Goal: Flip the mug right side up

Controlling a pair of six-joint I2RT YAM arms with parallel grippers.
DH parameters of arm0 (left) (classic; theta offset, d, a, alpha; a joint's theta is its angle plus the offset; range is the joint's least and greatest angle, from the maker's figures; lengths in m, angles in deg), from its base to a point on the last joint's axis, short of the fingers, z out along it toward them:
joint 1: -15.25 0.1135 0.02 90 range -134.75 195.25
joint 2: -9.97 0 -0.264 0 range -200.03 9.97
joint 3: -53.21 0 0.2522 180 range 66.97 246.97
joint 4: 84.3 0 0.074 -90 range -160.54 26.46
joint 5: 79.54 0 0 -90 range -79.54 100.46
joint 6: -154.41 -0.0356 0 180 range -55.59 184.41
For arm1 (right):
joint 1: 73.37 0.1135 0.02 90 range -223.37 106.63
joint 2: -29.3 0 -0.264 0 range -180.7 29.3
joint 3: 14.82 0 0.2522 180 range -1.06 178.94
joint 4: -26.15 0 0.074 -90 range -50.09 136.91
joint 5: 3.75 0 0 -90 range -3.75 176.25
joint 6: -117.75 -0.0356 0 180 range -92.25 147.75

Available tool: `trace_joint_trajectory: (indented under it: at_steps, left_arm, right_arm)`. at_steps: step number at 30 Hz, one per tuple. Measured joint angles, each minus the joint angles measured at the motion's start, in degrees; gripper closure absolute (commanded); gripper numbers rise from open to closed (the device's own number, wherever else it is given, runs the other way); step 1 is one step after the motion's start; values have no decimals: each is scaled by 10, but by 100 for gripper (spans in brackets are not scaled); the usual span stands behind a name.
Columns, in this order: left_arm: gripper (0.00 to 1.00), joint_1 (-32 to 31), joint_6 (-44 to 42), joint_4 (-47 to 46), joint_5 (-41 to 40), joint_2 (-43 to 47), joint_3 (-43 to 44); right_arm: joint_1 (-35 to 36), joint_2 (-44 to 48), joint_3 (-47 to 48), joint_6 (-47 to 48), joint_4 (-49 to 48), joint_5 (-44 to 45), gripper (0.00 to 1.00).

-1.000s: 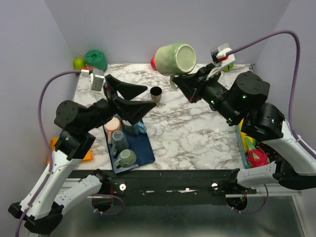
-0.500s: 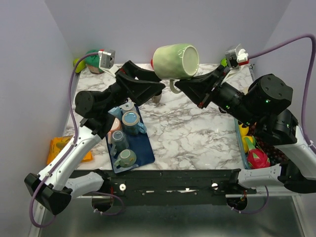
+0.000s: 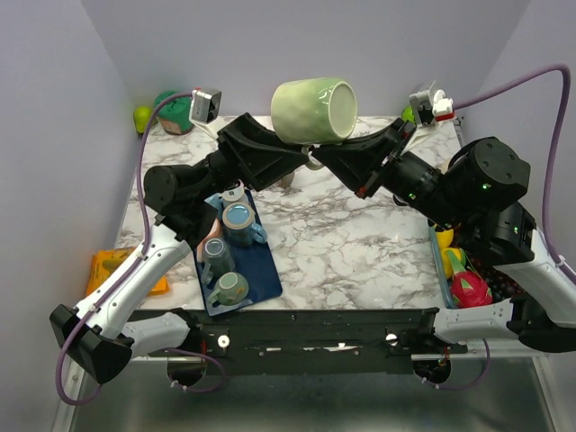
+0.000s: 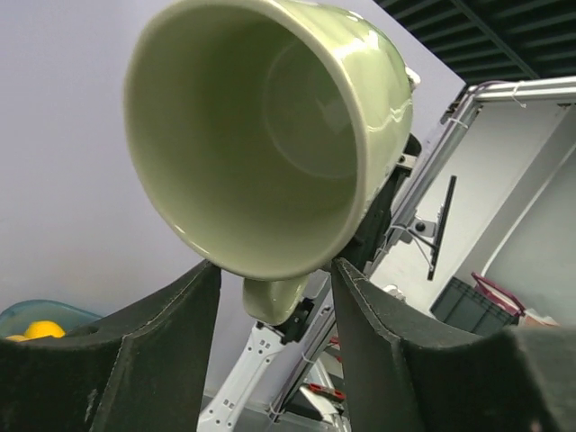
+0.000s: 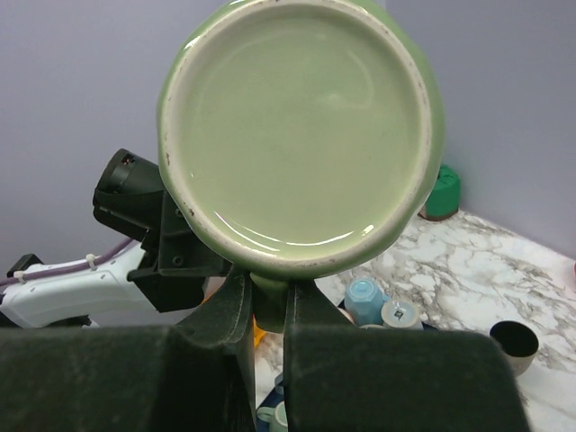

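A pale green mug (image 3: pixel 313 110) hangs on its side high above the marble table (image 3: pixel 360 243). Its base faces right and its mouth faces left. My right gripper (image 3: pixel 320 158) is shut on the mug's handle (image 5: pixel 268 299) from below; the right wrist view (image 5: pixel 267 301) shows the mug's base (image 5: pixel 301 126) filling the frame. My left gripper (image 3: pixel 299 162) is open, just left of the mug. In the left wrist view (image 4: pixel 274 274) its fingers (image 4: pixel 171 324) stand either side of the mug's lower rim and handle (image 4: pixel 270 297), looking into the mouth (image 4: pixel 252 135). I cannot tell if they touch it.
A blue tray (image 3: pixel 261 274) with several small cups lies at the front left. A small dark cup (image 5: pixel 515 340) stands mid-table. A green object (image 3: pixel 171 108) and a yellow-green ball (image 3: pixel 142 117) sit at the back left. A bin of toy fruit (image 3: pixel 463 279) lies at the right edge.
My left arm has risen from over the tray and swung its open fingers up to the mug. My right gripper has shifted the mug slightly left, still holding the handle.
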Motion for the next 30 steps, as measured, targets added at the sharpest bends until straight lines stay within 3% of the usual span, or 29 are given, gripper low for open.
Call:
trace_joint_trajectory:
  at_steps: [6,9,19,24,27,29,30]
  left_arm:
    - [35,-3,2,-8,8,0,0]
    - [44,-5,4,-10,10,-2,0]
    - [92,-14,32,-76,35,-32,10]
    - [93,-17,41,-90,39,-41,11]
    - [85,-17,43,-98,41,-44,11]
    - [99,-18,45,-104,43,-45,11]
    - [100,-18,47,-108,43,-47,11]
  right_arm:
    - [0,-2,-13,0,-19,0,99]
    - [0,-2,-22,0,-33,-2,99]
    - [0,10,-41,-7,-76,-20,99]
    - [0,17,-52,-5,-84,-32,99]
    - [0,20,-57,-5,-86,-32,99]
    - [0,22,-60,-5,-89,-33,99]
    - [0,22,-62,-6,-91,-33,99]
